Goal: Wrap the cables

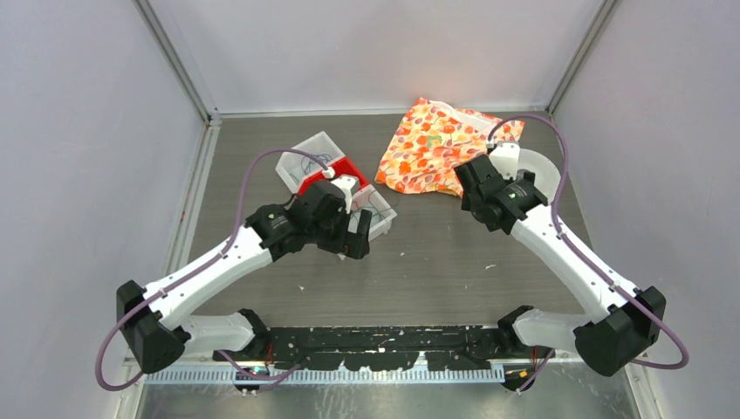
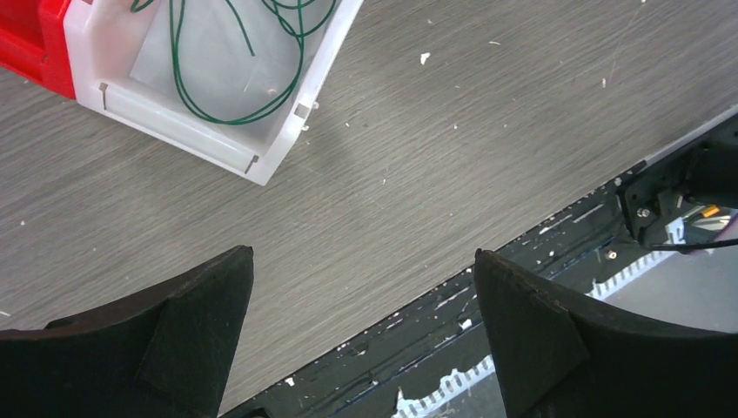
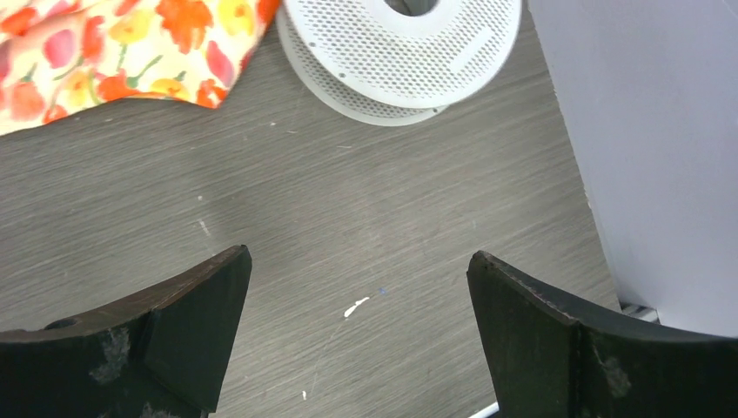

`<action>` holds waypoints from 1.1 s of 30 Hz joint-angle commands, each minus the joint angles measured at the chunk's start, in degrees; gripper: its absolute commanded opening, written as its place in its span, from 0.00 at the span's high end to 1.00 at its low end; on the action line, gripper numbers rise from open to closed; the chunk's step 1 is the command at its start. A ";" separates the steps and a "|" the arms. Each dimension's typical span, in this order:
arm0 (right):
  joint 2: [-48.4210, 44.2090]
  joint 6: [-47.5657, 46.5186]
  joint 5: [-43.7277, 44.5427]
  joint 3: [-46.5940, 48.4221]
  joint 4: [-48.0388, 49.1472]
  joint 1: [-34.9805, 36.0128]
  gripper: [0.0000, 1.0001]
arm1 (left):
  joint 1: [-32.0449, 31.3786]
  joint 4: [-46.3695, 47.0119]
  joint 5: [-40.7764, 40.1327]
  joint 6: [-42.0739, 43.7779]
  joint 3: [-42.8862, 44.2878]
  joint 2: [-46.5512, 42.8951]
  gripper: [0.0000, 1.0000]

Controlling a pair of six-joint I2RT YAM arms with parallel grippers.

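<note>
The cables show as thin dark green wire (image 2: 228, 115) lying in loose loops inside a white bin (image 2: 277, 144); in the top view they are faint dark squiggles (image 1: 381, 209) at that bin. My left gripper (image 2: 364, 261) hovers open over bare table just in front of the bin, with nothing between its fingers; in the top view it (image 1: 356, 237) sits at the table's middle left. My right gripper (image 3: 358, 261) is also open and empty above the table, near a white perforated spool (image 3: 400, 52). In the top view it (image 1: 471, 188) is at the back right.
A red bin (image 2: 30, 43) adjoins the white one, and another clear bin (image 1: 305, 157) stands behind. A floral cloth (image 1: 436, 144) lies at the back centre, beside the spool (image 1: 537, 170). The right wall (image 3: 644, 131) is close. A black rail (image 1: 384, 345) runs along the near edge.
</note>
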 commanded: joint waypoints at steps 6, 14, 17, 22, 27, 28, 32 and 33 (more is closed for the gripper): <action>4.59 8.13 -14.70 2.81 9.20 5.75 0.00 | -1.18 2.09 -6.26 0.84 3.36 0.75 0.00; 16.97 23.35 -35.54 4.56 25.73 4.89 0.00 | -1.11 0.65 -7.30 -0.19 3.83 -1.41 0.00; 21.16 25.75 -38.22 4.69 29.40 3.88 0.04 | -1.10 -0.14 -7.08 -0.76 3.46 -2.16 0.00; 26.60 28.73 -41.95 4.91 33.22 3.10 0.24 | -1.10 -0.24 -7.28 -1.76 2.36 -3.70 0.00; 29.53 31.47 -43.89 4.09 36.98 2.85 0.45 | -1.10 -0.06 -7.29 -2.12 1.59 -4.53 0.00; 29.86 31.69 -43.63 4.05 37.17 2.88 0.48 | -1.10 -0.02 -7.29 -2.22 1.48 -4.60 0.00; 31.75 32.09 -43.98 4.27 38.29 2.56 0.63 | -1.10 0.36 -7.29 -2.38 0.80 -4.80 0.00; 32.28 31.97 -44.02 4.47 38.22 2.57 0.66 | -1.10 0.47 -7.33 -2.37 0.75 -4.84 0.00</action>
